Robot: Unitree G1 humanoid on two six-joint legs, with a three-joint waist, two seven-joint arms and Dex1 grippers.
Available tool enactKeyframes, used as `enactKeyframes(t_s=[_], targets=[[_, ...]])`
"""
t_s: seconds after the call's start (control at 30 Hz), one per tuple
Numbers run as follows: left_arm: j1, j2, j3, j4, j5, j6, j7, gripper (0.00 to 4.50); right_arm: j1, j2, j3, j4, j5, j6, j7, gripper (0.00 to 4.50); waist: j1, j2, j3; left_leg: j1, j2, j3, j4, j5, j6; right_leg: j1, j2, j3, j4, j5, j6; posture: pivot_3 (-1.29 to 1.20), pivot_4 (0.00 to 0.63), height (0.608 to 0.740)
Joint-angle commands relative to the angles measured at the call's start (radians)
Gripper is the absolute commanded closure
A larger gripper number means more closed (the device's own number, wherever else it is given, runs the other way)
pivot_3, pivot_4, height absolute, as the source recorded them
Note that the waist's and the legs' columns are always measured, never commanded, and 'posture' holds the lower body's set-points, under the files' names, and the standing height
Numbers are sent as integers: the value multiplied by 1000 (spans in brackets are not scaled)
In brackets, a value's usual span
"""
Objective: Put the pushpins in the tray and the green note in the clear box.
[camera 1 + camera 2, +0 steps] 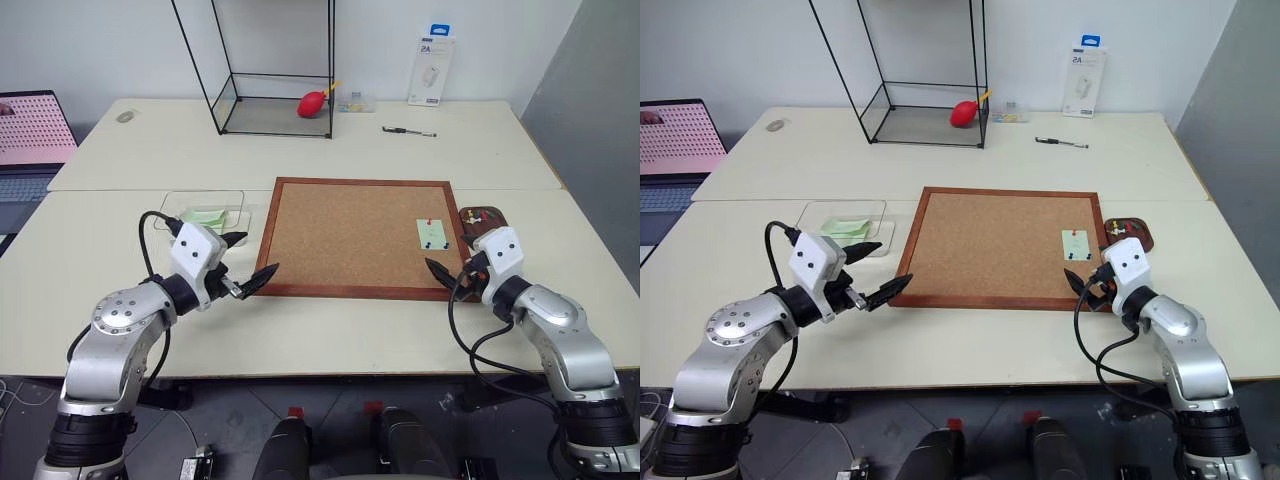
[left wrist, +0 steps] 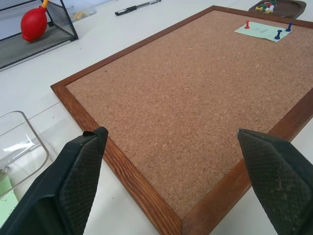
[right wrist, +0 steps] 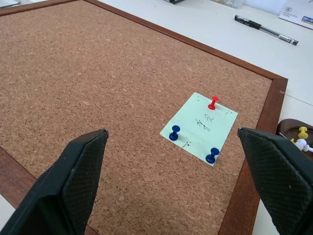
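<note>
Right now my right gripper (image 1: 447, 278) hangs with its two black fingers spread wide and nothing between them, over the near right corner of the cork board (image 1: 355, 236). Just ahead of it, inside the board's wooden frame, the green note (image 3: 199, 128) lies flat on the cork with some handwriting on it, held by three pushpins: the red pushpin (image 3: 213, 103) at the far edge and two blue pushpins (image 3: 174, 133) at the nearer corners. Past the frame, slightly ahead of this gripper and on its outer side, sits the dark brown tray (image 1: 482, 217), with a few coloured pins already lying in it. My left gripper (image 1: 250, 264) is likewise parted wide and empty, hovering at the board's near left corner, one finger over the table and the other near the frame. Just ahead of it on its outer side rests the clear box (image 1: 208, 208), with pale green paper inside it; the box stands just beside the board's left edge, and I cannot tell whether the two touch. Well beyond both grippers, on the far table, stands a tall black wire-frame rack with a red rubber bulb (image 1: 313, 103) inside, a pen (image 1: 408, 131) to its right, and a white retail pack (image 1: 432, 71) leaning against the wall.
</note>
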Motion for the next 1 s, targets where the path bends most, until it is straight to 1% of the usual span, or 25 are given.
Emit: enactKeyframes(t_s=[0.03,0.23,0.4,0.53,0.73,0.77,0.8,0.83,0.9,0.93,0.97,1.0], targets=[[-7,17,31,-46,-15,-16,-10,24,-13,4,-10,-16,1,-25,-2,2,0,0,0,0,0,0,0,0,0,0,0,0,0,0,0,0,150,740],[-20,37,14,-47,7,13,4,24,-14,7,-7,-9,2,-32,5,2,0,0,0,0,0,0,0,0,0,0,1,0,0,0,0,0,150,740],[-45,42,9,-40,-26,33,-23,24,-15,10,-7,-4,2,-37,8,2,0,0,0,0,0,0,0,0,0,0,1,0,0,0,0,0,150,740],[-92,19,7,-20,-24,20,-16,24,-17,14,-8,0,4,-39,11,2,0,0,0,0,0,0,0,0,0,0,1,0,0,0,0,0,150,740],[-195,-33,-94,48,27,-8,-23,24,-30,4,-17,4,23,-24,35,2,1,0,0,0,0,0,0,0,0,0,1,0,0,1,2,0,150,740],[-207,-41,-106,55,30,-8,-27,375,-29,3,-19,2,26,-22,39,0,1,0,0,0,0,0,0,0,0,0,1,0,0,2,3,0,150,740],[-221,-48,-122,67,33,-11,-35,428,-26,2,-20,-1,27,-21,42,0,1,0,0,0,0,0,0,0,0,0,2,1,0,3,4,0,150,740],[-235,-55,-138,79,37,-12,-40,701,-24,2,-20,-4,30,-21,44,0,0,0,0,0,0,0,0,0,0,0,2,1,0,3,5,0,150,740],[-278,-81,-176,115,56,-10,-35,1074,-21,6,-20,-10,36,-20,45,0,0,0,0,0,1,0,0,0,0,0,3,0,0,3,4,0,150,740],[-302,-94,-200,132,64,-6,-39,1364,-20,12,-21,-16,43,-19,44,0,1,0,0,0,1,0,0,0,0,0,3,0,0,4,4,0,150,740],[-322,-106,-221,148,74,-5,-43,1483,-19,16,-21,-20,48,-18,43,0,1,0,0,0,1,-1,0,0,0,0,3,0,0,4,4,0,150,740],[-334,-113,-233,158,81,-5,-47,1746,-18,18,-22,-23,51,-17,43,0,1,0,0,0,1,-1,0,0,0,0,4,0,0,4,4,0,150,740]])
